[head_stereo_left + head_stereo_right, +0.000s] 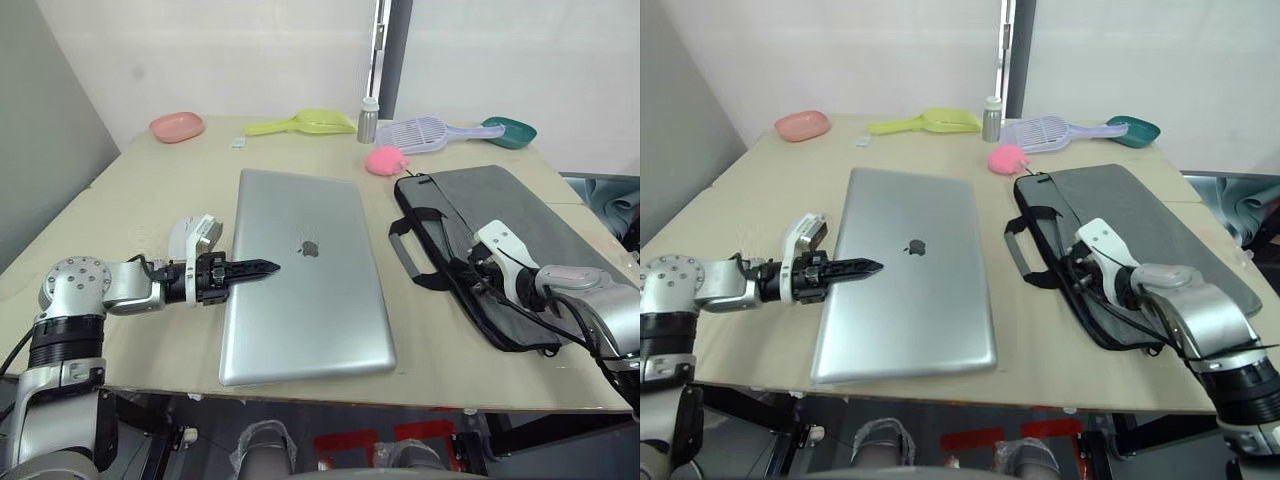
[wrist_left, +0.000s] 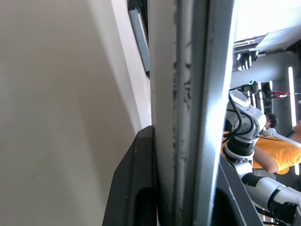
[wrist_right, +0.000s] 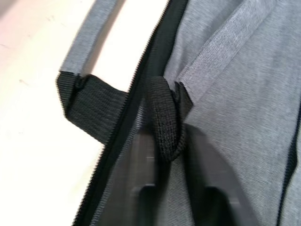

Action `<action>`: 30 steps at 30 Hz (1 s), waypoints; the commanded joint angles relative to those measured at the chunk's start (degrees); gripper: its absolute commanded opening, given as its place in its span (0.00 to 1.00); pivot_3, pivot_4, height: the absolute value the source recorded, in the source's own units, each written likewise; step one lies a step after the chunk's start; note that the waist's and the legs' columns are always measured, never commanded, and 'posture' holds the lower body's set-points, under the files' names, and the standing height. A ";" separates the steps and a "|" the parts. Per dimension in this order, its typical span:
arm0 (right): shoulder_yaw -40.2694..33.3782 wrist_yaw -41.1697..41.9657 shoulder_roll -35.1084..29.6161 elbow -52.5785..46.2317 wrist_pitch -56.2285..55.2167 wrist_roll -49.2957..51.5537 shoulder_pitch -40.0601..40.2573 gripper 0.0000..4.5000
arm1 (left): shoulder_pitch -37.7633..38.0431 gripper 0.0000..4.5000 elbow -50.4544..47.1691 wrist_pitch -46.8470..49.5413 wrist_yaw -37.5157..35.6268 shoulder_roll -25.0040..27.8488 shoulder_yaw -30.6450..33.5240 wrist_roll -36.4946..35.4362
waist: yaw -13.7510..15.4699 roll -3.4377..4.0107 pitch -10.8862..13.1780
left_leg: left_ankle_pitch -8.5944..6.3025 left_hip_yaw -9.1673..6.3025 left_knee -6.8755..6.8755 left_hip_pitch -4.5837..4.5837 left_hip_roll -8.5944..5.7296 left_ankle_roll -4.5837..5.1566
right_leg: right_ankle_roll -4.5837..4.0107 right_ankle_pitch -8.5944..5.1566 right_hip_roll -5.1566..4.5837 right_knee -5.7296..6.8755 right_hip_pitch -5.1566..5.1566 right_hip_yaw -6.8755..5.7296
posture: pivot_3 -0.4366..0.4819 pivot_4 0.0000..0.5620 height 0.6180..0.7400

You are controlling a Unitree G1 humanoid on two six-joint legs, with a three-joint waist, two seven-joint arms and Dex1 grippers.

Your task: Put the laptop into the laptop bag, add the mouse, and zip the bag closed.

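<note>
Silver laptop (image 1: 300,275) is held up mid-table; left gripper (image 1: 262,268) pinches its near-left edge, jaws closed on it. Grey laptop bag (image 1: 500,235) sits just right of the laptop, where right gripper (image 3: 167,141) clamps its black strap. White mouse (image 1: 183,236) rests just left of the laptop.

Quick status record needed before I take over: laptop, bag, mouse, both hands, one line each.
laptop: closed, held up by the left hand, left of the bag
laptop bag: flat on the table, its near-left edge unzipped
mouse: on the table, just left of the laptop
left hand: fingers clamped on the laptop's left edge
right hand: at the bag's open edge, a black strap loop between its fingers
table: pink plush beyond the laptop
</note>
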 commanded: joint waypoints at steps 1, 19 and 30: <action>-1.20 0.09 0.40 -3.14 2.84 1.34 0.29 0.00 | -2.75 0.08 -0.19 0.21 -0.62 -0.86 3.51 -3.70 | -0.02 0.00 0.00 | 0.00 0.00 -0.01 0.00 0.00 0.00 | 0.00 0.00 0.00 0.00 0.00 0.00 | 0.48 0.27 1.00; -24.40 -0.90 3.98 -12.22 25.43 20.17 -11.06 0.00 | -11.13 0.08 11.38 -2.22 15.40 -12.21 9.28 -8.30 | 0.93 0.01 0.00 | 0.02 -0.01 -0.07 -0.06 -0.02 0.03 | 0.02 0.01 0.01 -0.07 -0.03 -0.02 | 0.48 0.27 1.00; -27.31 -1.40 4.14 -13.81 25.04 25.09 -10.60 0.00 | -15.64 0.08 23.08 -1.66 24.91 -13.58 10.08 -15.47 | 1.41 0.01 0.00 | 0.02 -0.02 -0.07 -0.06 -0.02 0.01 | 0.07 0.04 0.01 -0.08 -0.03 -0.01 | 0.48 0.27 1.00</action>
